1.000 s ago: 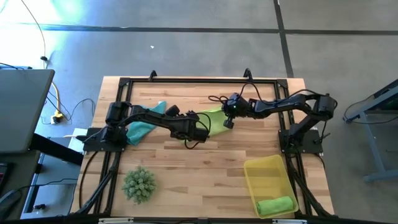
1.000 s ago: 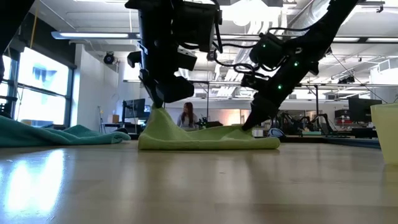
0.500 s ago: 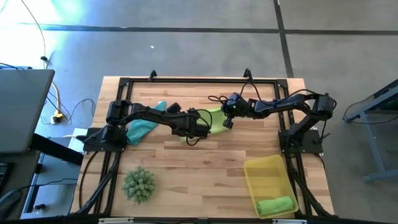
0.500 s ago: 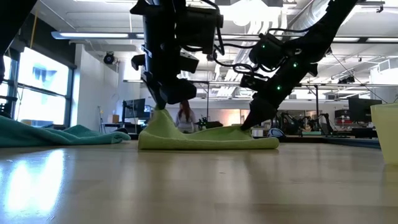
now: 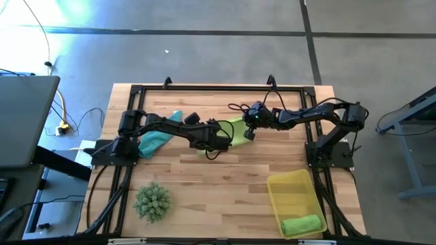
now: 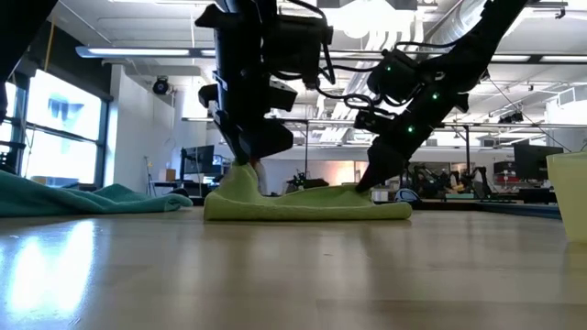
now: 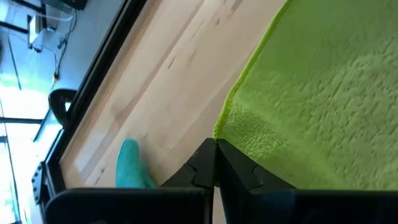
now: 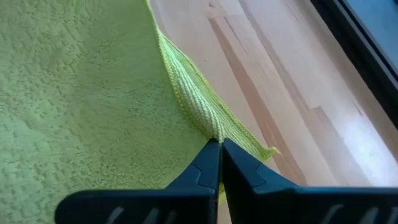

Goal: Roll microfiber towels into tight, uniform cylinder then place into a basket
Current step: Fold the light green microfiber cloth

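Pale yellow-green microfiber towel (image 5: 231, 131) lies mid-bench on wooden bench (image 5: 225, 184). Left hand (image 5: 216, 144) pinches one towel corner, right hand (image 5: 249, 134) pinches opposite edge. Teal cloth (image 5: 155, 136) lies beside. Translucent yellow plastic basket (image 5: 293, 194) holds rolled bright green towel (image 5: 302, 224).
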`<act>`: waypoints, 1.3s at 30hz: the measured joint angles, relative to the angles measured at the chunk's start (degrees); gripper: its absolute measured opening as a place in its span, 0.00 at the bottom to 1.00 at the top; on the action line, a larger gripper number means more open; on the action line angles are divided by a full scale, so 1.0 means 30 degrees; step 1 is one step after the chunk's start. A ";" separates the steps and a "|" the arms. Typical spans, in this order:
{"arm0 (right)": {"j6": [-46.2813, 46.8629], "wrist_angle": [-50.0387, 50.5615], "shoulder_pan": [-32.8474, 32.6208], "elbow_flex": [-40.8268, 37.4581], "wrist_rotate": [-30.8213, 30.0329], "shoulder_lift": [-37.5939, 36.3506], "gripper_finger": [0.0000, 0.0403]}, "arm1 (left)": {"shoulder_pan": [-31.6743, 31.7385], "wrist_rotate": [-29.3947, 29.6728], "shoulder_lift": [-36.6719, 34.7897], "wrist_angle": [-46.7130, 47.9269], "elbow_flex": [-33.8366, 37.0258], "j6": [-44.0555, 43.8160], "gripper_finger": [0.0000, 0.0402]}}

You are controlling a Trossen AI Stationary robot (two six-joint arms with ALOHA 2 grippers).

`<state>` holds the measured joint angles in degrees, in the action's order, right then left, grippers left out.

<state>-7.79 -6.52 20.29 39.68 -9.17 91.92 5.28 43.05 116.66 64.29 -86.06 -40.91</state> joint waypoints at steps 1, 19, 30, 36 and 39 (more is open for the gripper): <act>-0.0007 -0.0007 0.0014 0.0000 -0.0173 0.0000 0.00 | 0.0004 0.0036 0.0096 -0.0043 0.0002 0.0021 0.01; -0.1644 -0.0012 0.0117 0.0000 -0.1143 0.0015 0.12 | 0.0281 0.0804 0.0697 0.0202 0.0022 0.0214 0.01; 0.0768 0.4466 -0.0292 0.2227 -0.2829 -0.0233 0.43 | 0.0379 0.0739 0.1136 0.0540 0.0007 0.0214 0.01; 0.3252 0.4963 -0.0744 0.2445 0.1352 -0.0233 0.43 | 0.0379 0.0728 0.1136 0.0720 0.0007 -0.0041 0.03; 0.4136 0.5117 -0.1163 0.2322 0.1578 -0.0233 0.42 | 0.0379 0.0475 0.1136 0.0718 0.0007 -0.0245 0.10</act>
<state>4.62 8.83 16.81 46.65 -4.43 91.22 6.42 44.47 120.07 66.45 -86.04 -41.65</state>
